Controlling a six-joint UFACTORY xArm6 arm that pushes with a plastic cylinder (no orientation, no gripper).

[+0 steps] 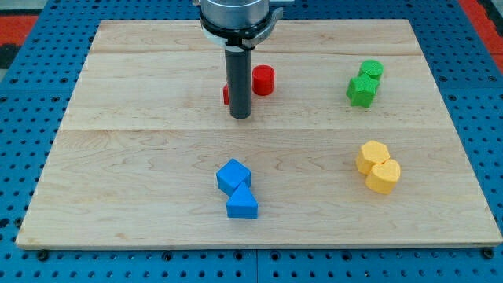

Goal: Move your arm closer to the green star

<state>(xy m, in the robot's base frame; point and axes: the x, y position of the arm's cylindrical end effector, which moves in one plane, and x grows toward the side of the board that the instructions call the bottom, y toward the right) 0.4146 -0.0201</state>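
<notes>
The green star (pixel 361 91) lies at the upper right of the wooden board (pixel 141 157), touching a second green block (pixel 371 71) just above it. My tip (pixel 240 116) rests on the board at the upper middle, far to the left of the green star. A red cylinder (pixel 263 80) stands just up and right of the rod. Another red block (pixel 225 94) is mostly hidden behind the rod on its left side.
A blue cube (pixel 233 176) and a blue triangle (pixel 242 205) touch each other below my tip. Two yellow blocks (pixel 372 156) (pixel 383 177) touch at the lower right, below the green pair. Blue pegboard (pixel 31 94) surrounds the board.
</notes>
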